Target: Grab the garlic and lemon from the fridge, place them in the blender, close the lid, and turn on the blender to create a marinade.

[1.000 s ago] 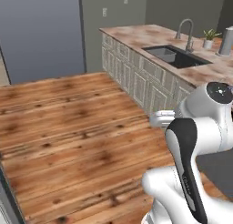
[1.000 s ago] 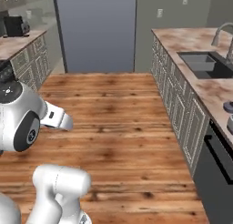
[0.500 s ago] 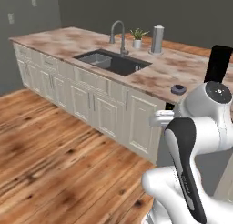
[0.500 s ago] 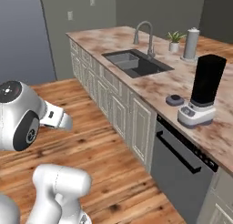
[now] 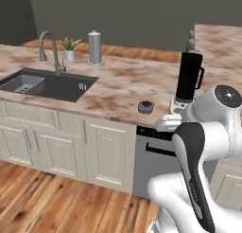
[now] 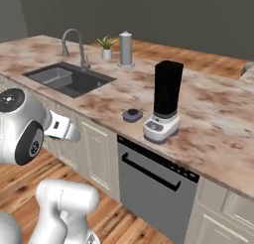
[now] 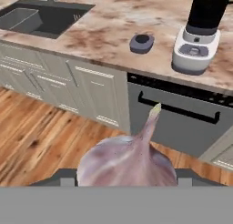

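The garlic (image 7: 129, 161) sits low in the middle of the hand view, and the jaws look clamped on it. The blender (image 7: 202, 29) stands on the counter (image 7: 104, 41) in the upper right, with the lid (image 7: 142, 43) just left.

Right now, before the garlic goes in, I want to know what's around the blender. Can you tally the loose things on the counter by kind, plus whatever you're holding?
Blender: 1
Lid: 1
Canister: 1
Potted plant: 1
Garlic, held in the gripper: 1
Total: 5
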Motion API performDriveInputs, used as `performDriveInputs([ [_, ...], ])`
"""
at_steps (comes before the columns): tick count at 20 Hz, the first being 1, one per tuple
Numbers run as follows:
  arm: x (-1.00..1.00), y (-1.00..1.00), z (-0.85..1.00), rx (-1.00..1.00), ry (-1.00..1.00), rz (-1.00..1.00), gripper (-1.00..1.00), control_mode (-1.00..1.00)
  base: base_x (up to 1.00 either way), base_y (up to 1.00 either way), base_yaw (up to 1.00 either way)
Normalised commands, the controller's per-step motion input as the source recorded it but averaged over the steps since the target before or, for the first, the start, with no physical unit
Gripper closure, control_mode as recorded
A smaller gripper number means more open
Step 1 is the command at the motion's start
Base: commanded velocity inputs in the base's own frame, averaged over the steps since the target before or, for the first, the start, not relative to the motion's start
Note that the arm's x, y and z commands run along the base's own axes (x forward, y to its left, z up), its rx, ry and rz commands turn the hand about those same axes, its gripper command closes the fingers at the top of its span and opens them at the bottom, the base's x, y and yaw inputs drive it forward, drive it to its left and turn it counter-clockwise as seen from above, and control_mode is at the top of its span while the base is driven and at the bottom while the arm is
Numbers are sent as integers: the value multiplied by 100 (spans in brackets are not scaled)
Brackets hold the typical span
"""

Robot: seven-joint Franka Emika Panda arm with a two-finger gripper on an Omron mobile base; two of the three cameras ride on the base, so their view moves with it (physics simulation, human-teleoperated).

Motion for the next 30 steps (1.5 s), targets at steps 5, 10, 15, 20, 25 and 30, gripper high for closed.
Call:
performDriveInputs([
  [5,0,0,0,0,0,0,100,100,100,52,-60],
  [10,0,0,0,0,0,0,100,100,80,45,-57],
  [15,0,0,0,0,0,0,100,100,59,48,-52],
  [20,0,0,0,0,0,0,100,100,62,49,-29],
  [25,0,0,0,0,0,0,100,100,36,-7,-2],
  [30,0,0,0,0,0,0,100,100,15,-30,3],
])
